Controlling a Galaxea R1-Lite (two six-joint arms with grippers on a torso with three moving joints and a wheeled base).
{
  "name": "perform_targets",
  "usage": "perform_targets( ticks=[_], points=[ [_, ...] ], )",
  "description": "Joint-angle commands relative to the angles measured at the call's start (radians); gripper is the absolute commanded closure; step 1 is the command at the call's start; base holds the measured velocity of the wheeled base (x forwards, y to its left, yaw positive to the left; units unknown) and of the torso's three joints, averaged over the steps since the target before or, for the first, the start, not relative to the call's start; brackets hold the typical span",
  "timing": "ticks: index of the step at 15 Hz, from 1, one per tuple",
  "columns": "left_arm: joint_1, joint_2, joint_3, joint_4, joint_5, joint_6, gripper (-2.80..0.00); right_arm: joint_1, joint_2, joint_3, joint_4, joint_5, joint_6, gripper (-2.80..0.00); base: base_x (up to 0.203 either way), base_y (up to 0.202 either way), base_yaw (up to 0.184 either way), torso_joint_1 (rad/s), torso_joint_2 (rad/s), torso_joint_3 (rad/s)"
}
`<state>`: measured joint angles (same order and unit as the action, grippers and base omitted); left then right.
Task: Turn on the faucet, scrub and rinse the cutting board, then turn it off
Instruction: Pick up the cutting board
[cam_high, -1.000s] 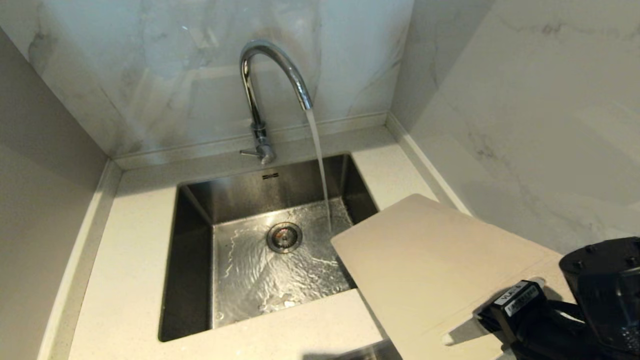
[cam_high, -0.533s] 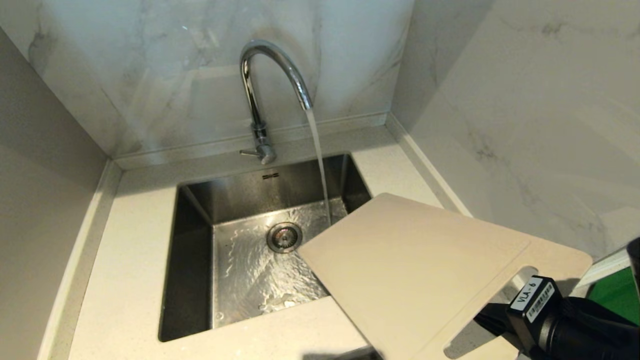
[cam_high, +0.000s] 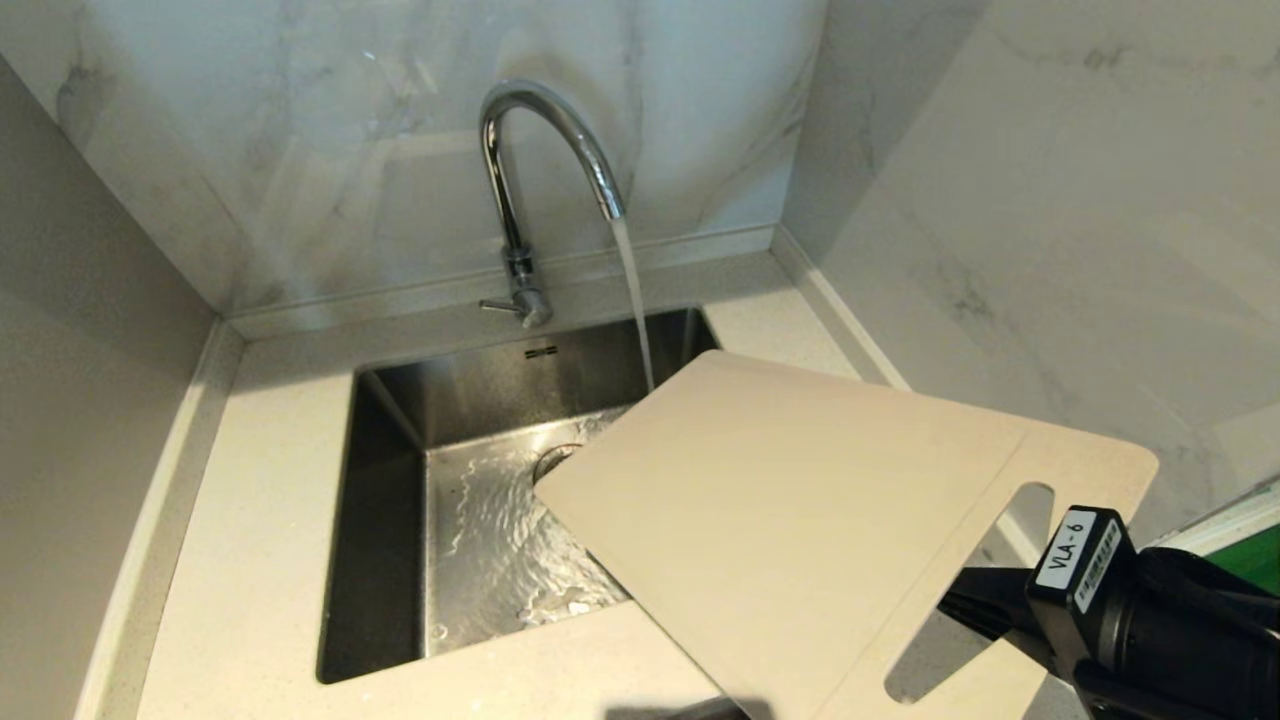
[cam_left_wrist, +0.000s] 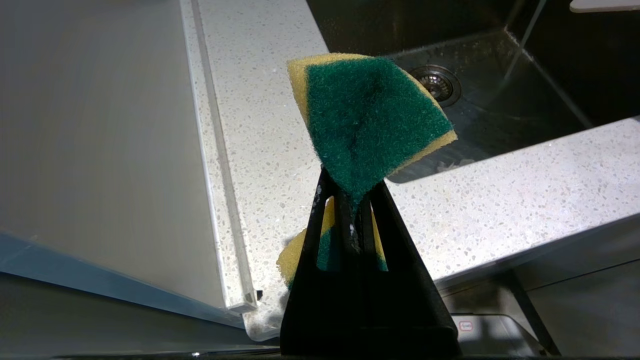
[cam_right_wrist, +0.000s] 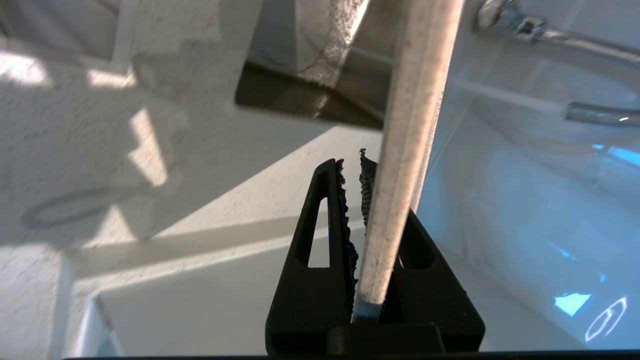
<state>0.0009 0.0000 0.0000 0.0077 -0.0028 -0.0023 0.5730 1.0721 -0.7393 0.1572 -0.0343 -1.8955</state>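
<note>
The chrome faucet (cam_high: 520, 180) runs, and its stream (cam_high: 632, 300) drops out of sight behind the far edge of the cream cutting board (cam_high: 790, 520). The board is held tilted over the right half of the sink (cam_high: 385, 520). My right gripper (cam_high: 975, 605) is shut on its slotted handle end at the lower right. In the right wrist view the board's edge (cam_right_wrist: 410, 125) sits between the right gripper's (cam_right_wrist: 352, 170) jaws. My left gripper (cam_left_wrist: 352, 192) is outside the head view, shut on a green and yellow sponge (cam_left_wrist: 370, 115) above the counter, near the sink's (cam_left_wrist: 500, 115) front corner.
The faucet's side lever (cam_high: 497, 305) points left at its base. Marble walls close in behind and on the right. The speckled counter (cam_high: 250, 520) surrounds the sink. A green flat object (cam_high: 1255, 565) shows at the right edge. The drain (cam_high: 553, 458) is mostly covered by the board.
My right gripper has carried the cutting board left and up, from the right counter to over the sink. The board's far edge now reaches the stream and the board covers the drain.
</note>
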Motion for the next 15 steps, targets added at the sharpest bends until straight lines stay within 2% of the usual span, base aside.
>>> perform_targets(
  ticks=[1,4,7,10,12,13,15],
  points=[
    [-0.001,0.001,0.003,0.000,0.000,0.000,0.00,0.001,0.003,-0.014,0.001,0.023,-0.009,0.00,0.000,0.000,0.000,0.000,0.00,0.000],
    [-0.001,0.001,0.003,0.000,0.000,-0.001,0.00,-0.005,0.006,-0.020,-0.002,0.055,-0.015,0.00,0.000,0.000,0.000,0.000,0.00,0.000],
    [0.000,0.000,0.003,0.000,0.000,0.001,0.00,-0.034,0.019,-0.062,-0.002,0.073,-0.131,0.00,0.000,0.000,0.000,0.000,0.00,0.000],
    [0.001,0.000,0.003,0.000,0.000,0.001,0.00,-0.165,0.085,-0.130,-0.006,0.226,-0.298,0.00,0.000,0.000,0.000,0.000,0.00,0.000],
    [-0.001,0.001,0.003,0.000,0.000,-0.001,0.00,-0.264,0.151,-0.178,-0.006,0.372,-0.412,0.00,0.000,0.000,0.000,0.000,0.00,0.000],
    [-0.001,0.000,0.003,0.000,0.000,0.001,0.00,-0.288,0.173,-0.200,-0.004,0.423,-0.452,0.00,0.000,0.000,0.000,0.000,0.00,0.000],
    [0.000,0.000,0.003,0.000,0.000,-0.001,0.00,-0.291,0.184,-0.227,0.004,0.437,-0.481,0.00,0.000,0.000,0.000,0.000,0.00,0.000]
  ],
)
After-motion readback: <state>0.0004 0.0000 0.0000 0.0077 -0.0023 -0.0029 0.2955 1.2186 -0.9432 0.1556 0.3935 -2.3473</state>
